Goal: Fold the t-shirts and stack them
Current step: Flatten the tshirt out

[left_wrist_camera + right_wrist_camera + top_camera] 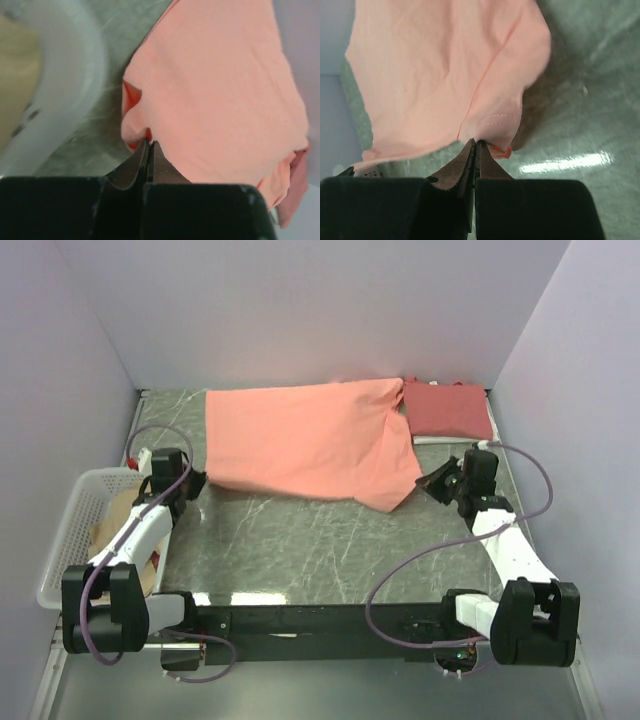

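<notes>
Both claws are clenched on the salmon-orange cloth t-shirt [300, 435] spread at the far side of the grey marbled table [300, 545]: left gripper [149, 145] on its near-left corner, right gripper [476, 145] on its near-right one. Raise them together with the hem taut, so your fold lands square

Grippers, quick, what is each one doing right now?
Left gripper: shut, pinching the edge of the salmon-orange t-shirt.
Right gripper: shut, pinching a hemmed corner of the same t-shirt.

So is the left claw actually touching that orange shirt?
Touching: the left wrist view shows the left gripper shut, pinching the orange shirt at its edge.
</notes>
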Controlling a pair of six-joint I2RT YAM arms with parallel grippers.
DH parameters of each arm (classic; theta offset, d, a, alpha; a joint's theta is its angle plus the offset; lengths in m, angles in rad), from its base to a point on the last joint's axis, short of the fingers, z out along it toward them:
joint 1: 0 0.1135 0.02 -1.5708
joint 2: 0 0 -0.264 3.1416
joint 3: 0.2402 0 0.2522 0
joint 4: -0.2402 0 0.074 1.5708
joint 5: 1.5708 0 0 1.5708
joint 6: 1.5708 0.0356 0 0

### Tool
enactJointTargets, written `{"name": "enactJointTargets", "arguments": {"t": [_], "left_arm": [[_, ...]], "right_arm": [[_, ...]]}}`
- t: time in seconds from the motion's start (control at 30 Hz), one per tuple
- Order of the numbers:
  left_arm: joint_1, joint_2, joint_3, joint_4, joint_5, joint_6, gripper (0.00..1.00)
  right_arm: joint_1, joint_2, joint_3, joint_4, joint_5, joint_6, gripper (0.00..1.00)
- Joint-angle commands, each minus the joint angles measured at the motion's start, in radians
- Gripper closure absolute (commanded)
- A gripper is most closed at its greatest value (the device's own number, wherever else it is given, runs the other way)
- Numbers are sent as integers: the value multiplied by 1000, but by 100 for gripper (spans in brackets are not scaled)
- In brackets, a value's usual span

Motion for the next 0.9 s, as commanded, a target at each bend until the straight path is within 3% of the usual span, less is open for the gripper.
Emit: {"name": "enactJointTargets", "arguments": {"t": [0.0,0.37,0.87], "left_arm": [[3,-66,-59,16,-31,-28,99],[14,-141,-168,-156,-149,-77,99],[157,-143,-186,-194,-120,-16,99]], "right_arm": [[-2,-57,-67,31,2,-14,100],[-2,-197,-275,-13,2,35,100],[127,-441,-380,-95,70,174,100]]}}
